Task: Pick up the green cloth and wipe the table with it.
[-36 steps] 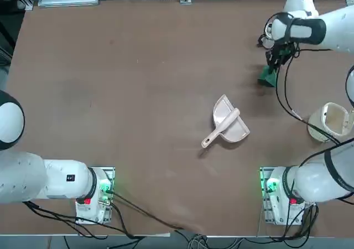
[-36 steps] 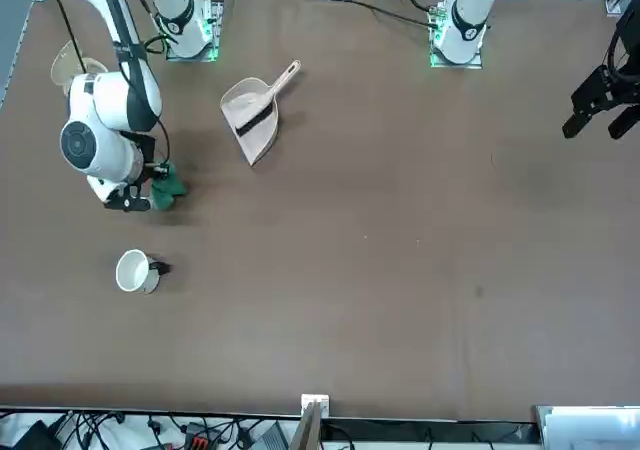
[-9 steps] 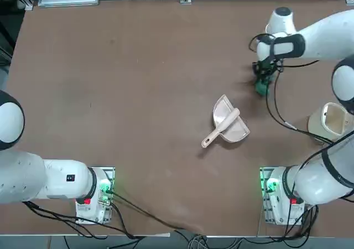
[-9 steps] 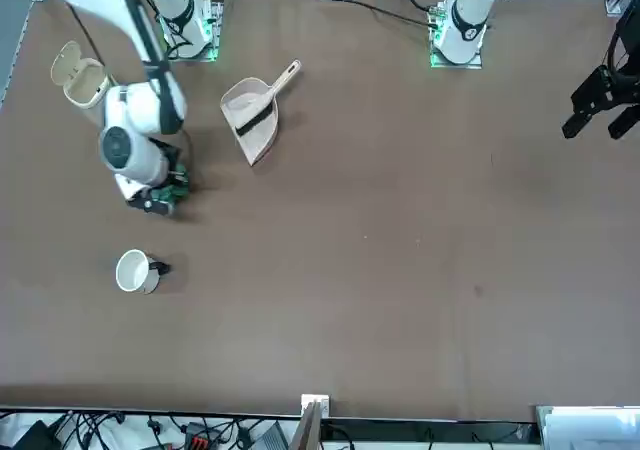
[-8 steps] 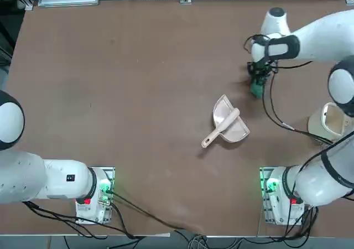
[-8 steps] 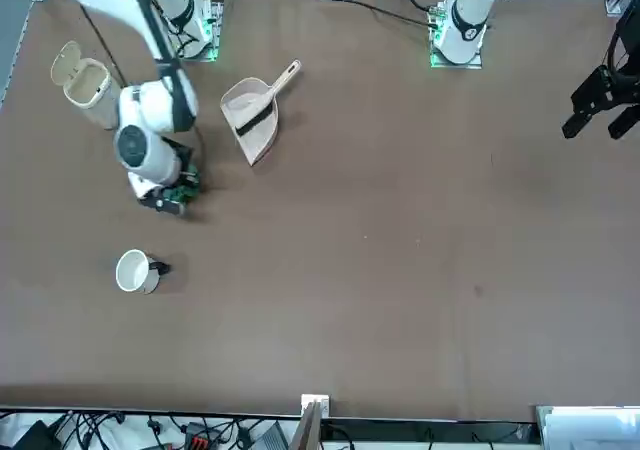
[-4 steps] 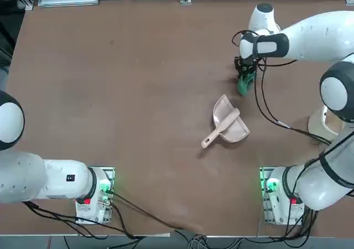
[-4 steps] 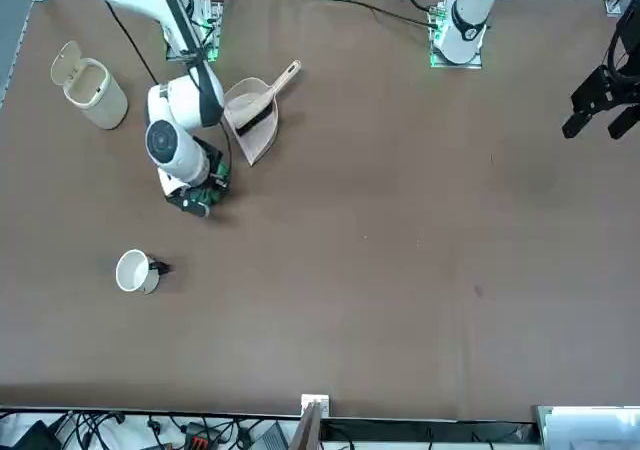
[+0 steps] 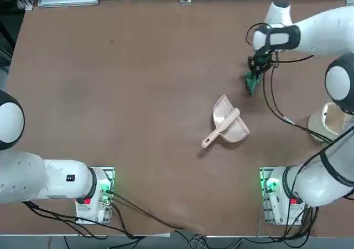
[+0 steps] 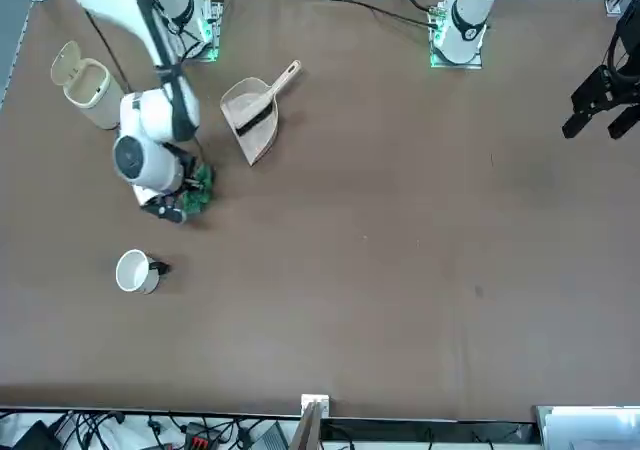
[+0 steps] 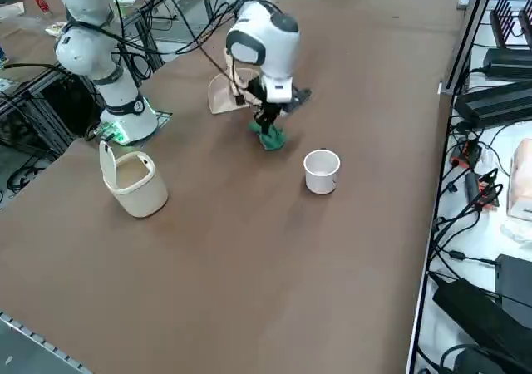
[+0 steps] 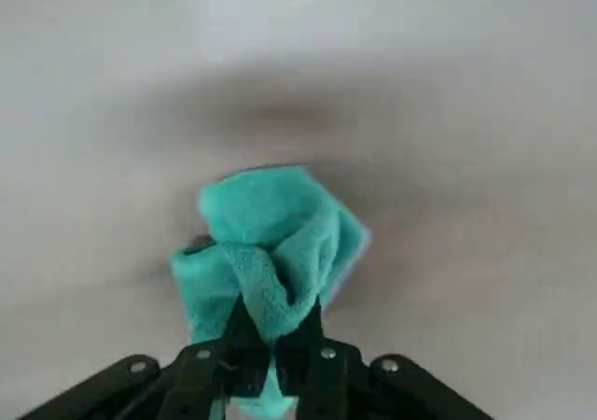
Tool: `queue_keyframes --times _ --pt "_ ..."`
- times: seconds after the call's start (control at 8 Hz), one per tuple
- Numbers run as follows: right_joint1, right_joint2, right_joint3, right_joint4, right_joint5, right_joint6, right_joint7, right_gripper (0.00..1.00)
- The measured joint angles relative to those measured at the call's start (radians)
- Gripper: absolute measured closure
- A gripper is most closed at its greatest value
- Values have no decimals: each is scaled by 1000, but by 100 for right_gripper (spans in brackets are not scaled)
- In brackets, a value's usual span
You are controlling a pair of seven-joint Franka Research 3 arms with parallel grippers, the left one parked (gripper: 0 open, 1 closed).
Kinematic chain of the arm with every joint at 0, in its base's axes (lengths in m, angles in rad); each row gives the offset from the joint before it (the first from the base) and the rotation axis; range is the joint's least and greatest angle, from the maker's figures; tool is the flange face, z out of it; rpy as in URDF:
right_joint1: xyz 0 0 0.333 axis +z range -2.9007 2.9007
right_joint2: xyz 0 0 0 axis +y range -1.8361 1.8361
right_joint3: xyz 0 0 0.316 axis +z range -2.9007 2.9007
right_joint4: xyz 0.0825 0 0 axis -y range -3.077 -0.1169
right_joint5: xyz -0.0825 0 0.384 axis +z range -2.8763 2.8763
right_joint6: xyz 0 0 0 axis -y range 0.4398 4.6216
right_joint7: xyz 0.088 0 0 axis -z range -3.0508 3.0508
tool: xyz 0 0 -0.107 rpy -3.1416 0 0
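Observation:
The green cloth (image 12: pixel 266 247) hangs bunched from my right gripper (image 12: pixel 273 338), whose fingers are shut on its upper folds. The cloth (image 9: pixel 253 83) trails on the brown table (image 9: pixel 138 94) in the far right part, just beyond the dustpan. From across the table the cloth (image 10: pixel 199 186) shows beside the white wrist, with the gripper (image 10: pixel 190 192) pointing down at the tabletop. The right side view has the cloth (image 11: pixel 270 137) touching the table under the gripper (image 11: pixel 268 121).
A beige dustpan with its brush (image 9: pixel 228 122) lies near the middle right. A cream bin with a flip lid (image 9: pixel 330 122) stands at the right edge. A white mug (image 10: pixel 134 271) lies on the far side of the cloth (image 11: pixel 322 172).
Over the last second the gripper dragged the cloth leftwards across the table, then swung back to the right. It stays shut on the cloth throughout.

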Motion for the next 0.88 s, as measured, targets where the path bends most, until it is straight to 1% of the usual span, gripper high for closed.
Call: queue_keyframes --times 0.25,0.5,0.62,0.88 --pt "-102 7 -2 -14 -24 9 -151 93" --pt "-187 12 -5 -18 -101 15 -255 93" --pt "-231 12 -6 -18 -124 15 -318 93" --pt "-287 11 -8 -18 -139 18 -414 93"
